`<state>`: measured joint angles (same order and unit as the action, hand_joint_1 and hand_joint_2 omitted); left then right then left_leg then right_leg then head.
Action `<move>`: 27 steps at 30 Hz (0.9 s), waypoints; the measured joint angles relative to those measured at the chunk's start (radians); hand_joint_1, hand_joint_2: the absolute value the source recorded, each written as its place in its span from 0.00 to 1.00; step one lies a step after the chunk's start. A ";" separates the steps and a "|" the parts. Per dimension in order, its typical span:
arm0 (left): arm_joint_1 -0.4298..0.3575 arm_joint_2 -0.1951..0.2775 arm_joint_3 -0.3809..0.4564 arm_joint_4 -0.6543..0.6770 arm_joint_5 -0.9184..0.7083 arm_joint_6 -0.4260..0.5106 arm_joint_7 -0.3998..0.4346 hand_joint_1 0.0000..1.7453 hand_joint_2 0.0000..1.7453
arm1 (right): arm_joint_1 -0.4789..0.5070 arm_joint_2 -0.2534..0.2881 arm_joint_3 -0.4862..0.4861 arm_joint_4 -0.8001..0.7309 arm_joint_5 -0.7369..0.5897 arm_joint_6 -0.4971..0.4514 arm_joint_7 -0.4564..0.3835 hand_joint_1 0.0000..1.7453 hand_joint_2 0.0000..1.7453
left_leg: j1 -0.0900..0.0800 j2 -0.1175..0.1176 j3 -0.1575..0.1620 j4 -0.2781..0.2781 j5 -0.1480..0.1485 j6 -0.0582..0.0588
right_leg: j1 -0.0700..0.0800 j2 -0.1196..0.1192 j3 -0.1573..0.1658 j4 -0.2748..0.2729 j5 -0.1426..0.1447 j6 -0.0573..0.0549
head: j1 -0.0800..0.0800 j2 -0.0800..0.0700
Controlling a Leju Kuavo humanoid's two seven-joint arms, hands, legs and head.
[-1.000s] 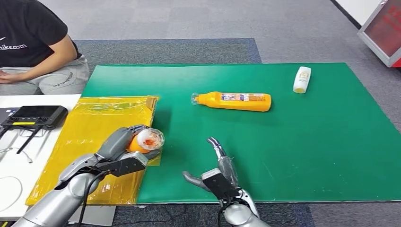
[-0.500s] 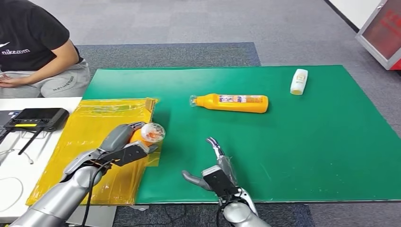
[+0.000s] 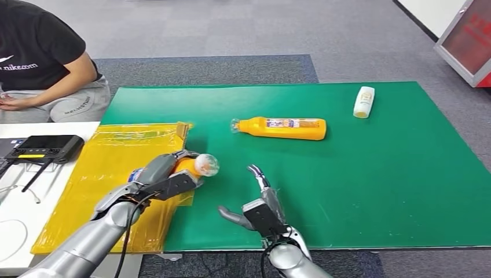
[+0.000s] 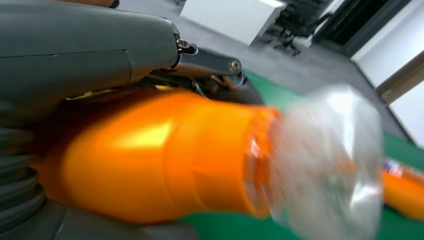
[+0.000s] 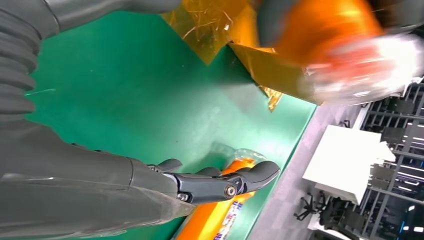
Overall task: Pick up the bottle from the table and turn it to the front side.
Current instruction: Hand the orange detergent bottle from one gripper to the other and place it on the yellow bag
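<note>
Left robot hand (image 3: 165, 176) shifts its gripped orange bottle (image 3: 194, 166) toward mat centre, off yellow sheet (image 3: 110, 156). Right robot hand (image 3: 260, 205), fingers spread, empty. Rotate slowly, keep grip firm till label faces front.

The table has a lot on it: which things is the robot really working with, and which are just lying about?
In the job:
- orange bottle, held in the left hand
- right hand, empty, fingers apart

Lying about:
- second orange bottle on the green mat
- small white bottle
- yellow sheet
- black device

The person's black shirt (image 3: 35, 49) reads "nike.com".
</note>
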<state>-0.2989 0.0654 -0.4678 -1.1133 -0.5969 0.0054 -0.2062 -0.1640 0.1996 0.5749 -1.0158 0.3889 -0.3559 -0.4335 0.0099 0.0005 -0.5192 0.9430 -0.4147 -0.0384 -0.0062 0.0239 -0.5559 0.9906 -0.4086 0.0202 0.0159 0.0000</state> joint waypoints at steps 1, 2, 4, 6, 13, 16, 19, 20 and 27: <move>0.009 -0.004 -0.002 0.010 -0.006 0.005 0.004 0.00 1.00 | 0.000 0.001 0.002 0.000 0.001 0.000 0.002 0.00 1.00 | 0.000 0.001 0.000 0.000 0.001 0.000 | 0.000 0.001 -0.001 0.000 0.000 0.000 | 0.000 0.000; 0.021 -0.006 -0.003 0.021 -0.013 0.012 0.009 0.00 1.00 | 0.000 0.001 0.002 0.001 0.002 0.000 0.003 0.00 1.00 | 0.000 0.001 -0.001 0.000 0.001 0.000 | 0.000 0.001 -0.002 0.000 0.000 0.000 | 0.000 0.000; 0.056 -0.008 -0.002 0.043 -0.034 0.035 0.020 0.00 1.00 | 0.003 0.001 0.003 0.003 0.004 0.000 0.005 0.00 1.00 | 0.000 0.002 -0.003 0.000 0.004 -0.004 | 0.000 0.002 -0.006 0.000 0.000 0.000 | -0.001 0.000; 0.083 -0.008 0.000 0.056 -0.051 0.057 0.022 0.00 1.00 | 0.008 0.000 0.002 0.005 0.005 0.000 0.008 0.00 1.00 | 0.000 0.001 -0.009 0.000 0.008 -0.004 | 0.000 0.000 -0.011 0.000 0.000 0.001 | 0.000 0.000; 0.097 -0.016 0.015 0.058 -0.062 0.069 0.019 0.00 1.00 | 0.011 -0.001 0.006 0.015 0.008 0.005 0.011 0.00 1.00 | -0.001 -0.004 -0.017 0.000 0.008 -0.002 | -0.001 -0.006 -0.014 0.000 -0.001 0.003 | 0.000 0.000; 0.101 -0.020 0.020 0.058 -0.062 0.072 0.018 0.00 1.00 | 0.011 -0.001 0.008 0.019 0.008 0.005 0.010 0.00 1.00 | -0.001 -0.004 -0.017 0.000 0.008 -0.002 | -0.001 -0.006 -0.014 0.000 -0.001 0.003 | 0.000 0.000; 0.107 -0.022 0.024 0.058 -0.063 0.082 0.011 0.00 1.00 | 0.011 -0.001 0.008 0.021 0.007 0.002 0.008 0.00 1.00 | -0.001 -0.004 -0.017 0.000 0.008 -0.002 | -0.001 -0.006 -0.014 0.000 -0.001 0.003 | 0.000 0.000; 0.110 -0.023 0.025 0.057 -0.063 0.089 0.007 0.00 1.00 | 0.011 -0.001 0.008 0.022 0.007 0.000 0.008 0.00 1.00 | -0.001 -0.004 -0.017 0.000 0.008 -0.002 | -0.001 -0.006 -0.014 0.000 -0.001 0.003 | 0.000 0.000; 0.191 -0.061 0.058 -0.018 0.007 0.337 -0.176 0.00 1.00 | 0.018 -0.004 0.008 0.025 0.007 -0.018 0.002 0.00 1.00 | -0.001 -0.004 -0.026 0.001 0.012 -0.002 | -0.001 -0.006 -0.026 0.000 0.002 0.004 | 0.000 0.000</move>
<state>-0.1076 0.0045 -0.4099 -1.1310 -0.5901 0.3422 -0.3822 -0.1459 0.1960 0.5830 -0.9905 0.3955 -0.3741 -0.4319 0.0089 -0.0035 -0.5456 0.9439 -0.4028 -0.0403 -0.0074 0.0180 -0.5819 0.9905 -0.4065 0.0241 0.0157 0.0000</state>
